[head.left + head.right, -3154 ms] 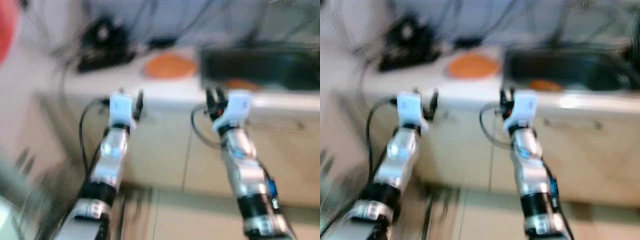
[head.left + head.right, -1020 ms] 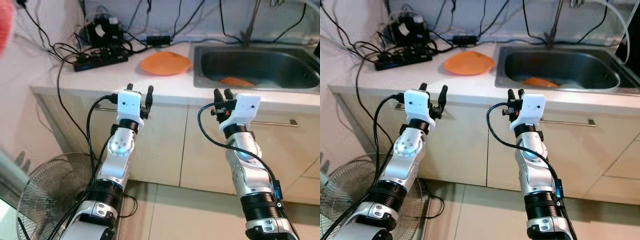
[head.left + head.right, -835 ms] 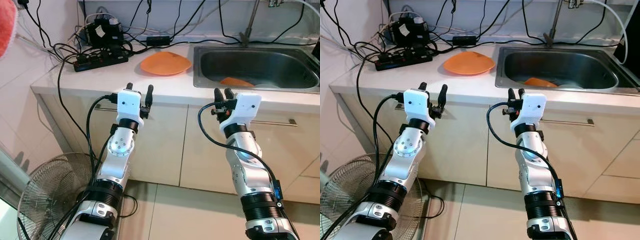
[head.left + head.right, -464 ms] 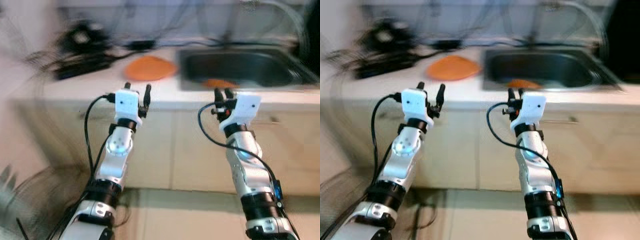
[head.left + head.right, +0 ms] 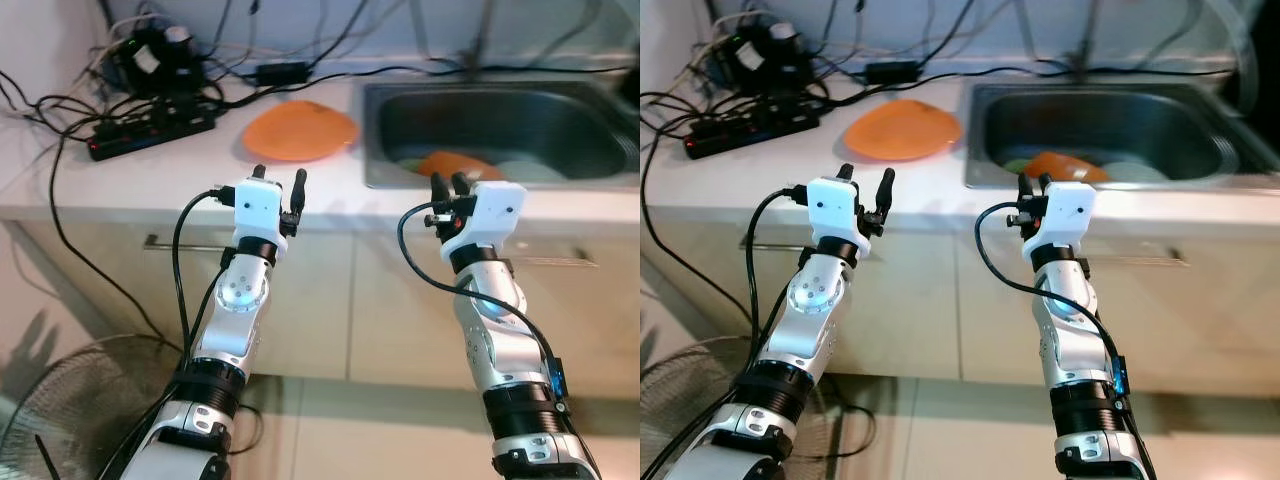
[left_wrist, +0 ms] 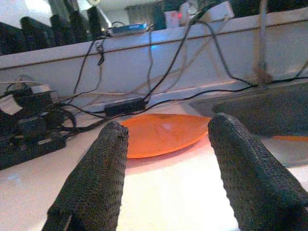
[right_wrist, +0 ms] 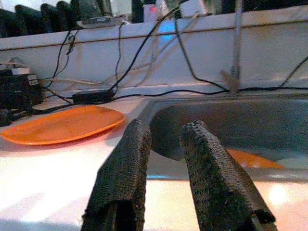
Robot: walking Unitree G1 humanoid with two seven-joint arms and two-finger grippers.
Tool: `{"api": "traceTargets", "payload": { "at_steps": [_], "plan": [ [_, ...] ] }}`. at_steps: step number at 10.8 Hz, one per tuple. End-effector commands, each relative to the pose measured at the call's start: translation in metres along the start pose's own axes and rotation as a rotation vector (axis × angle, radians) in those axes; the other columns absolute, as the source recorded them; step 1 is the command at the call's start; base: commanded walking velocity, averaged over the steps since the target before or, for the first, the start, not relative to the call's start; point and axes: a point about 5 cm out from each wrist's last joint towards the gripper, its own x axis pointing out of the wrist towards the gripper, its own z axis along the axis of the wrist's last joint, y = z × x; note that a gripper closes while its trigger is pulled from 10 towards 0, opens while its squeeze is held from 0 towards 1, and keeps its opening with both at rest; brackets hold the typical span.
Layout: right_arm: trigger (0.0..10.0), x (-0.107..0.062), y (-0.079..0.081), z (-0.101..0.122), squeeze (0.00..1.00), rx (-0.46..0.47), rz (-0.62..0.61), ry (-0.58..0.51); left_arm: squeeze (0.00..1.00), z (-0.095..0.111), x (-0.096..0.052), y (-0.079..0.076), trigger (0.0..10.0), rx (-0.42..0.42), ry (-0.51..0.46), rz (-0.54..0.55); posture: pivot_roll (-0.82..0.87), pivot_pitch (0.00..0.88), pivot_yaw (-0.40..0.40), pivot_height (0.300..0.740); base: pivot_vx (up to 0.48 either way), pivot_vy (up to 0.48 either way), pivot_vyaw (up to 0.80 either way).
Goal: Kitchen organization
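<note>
An orange plate lies on the white counter, just left of the steel sink. Another orange dish rests inside the sink beside pale dishes. My left gripper is raised at the counter's front edge, in front of the plate, open and holding nothing. The left wrist view frames the plate between its fingers. My right gripper is at the counter edge before the sink. Its fingers stand a narrow gap apart, with nothing held.
A power strip and a tangle of black cables fill the counter's back left. A tap rises behind the sink. Cabinet doors with bar handles run below the counter. A floor fan stands at lower left.
The camera has swung and settled after a blur, and the counter now sits lower and nearer in view. Both arms keep the same raised pose and finger spacing.
</note>
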Motion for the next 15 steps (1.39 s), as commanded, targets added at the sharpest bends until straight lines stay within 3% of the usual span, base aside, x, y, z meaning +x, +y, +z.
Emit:
{"api": "traceTargets", "payload": {
  "at_steps": [1,15],
  "plan": [
    [10.0,0.0038,0.0055,0.0092,0.00,0.002,0.021,-0.044,0.00,0.0045,0.0021,0.0040,10.0,0.004,-0.017,0.017,0.02,0.002,0.058,0.728,0.405,0.000,0.46],
    [10.0,0.0025,0.0042,0.0066,0.00,0.021,0.005,-0.032,0.00,0.0075,0.0014,0.0050,10.0,0.005,-0.027,0.019,0.03,0.012,0.060,0.728,0.403,0.000,0.09]
  ]
}}
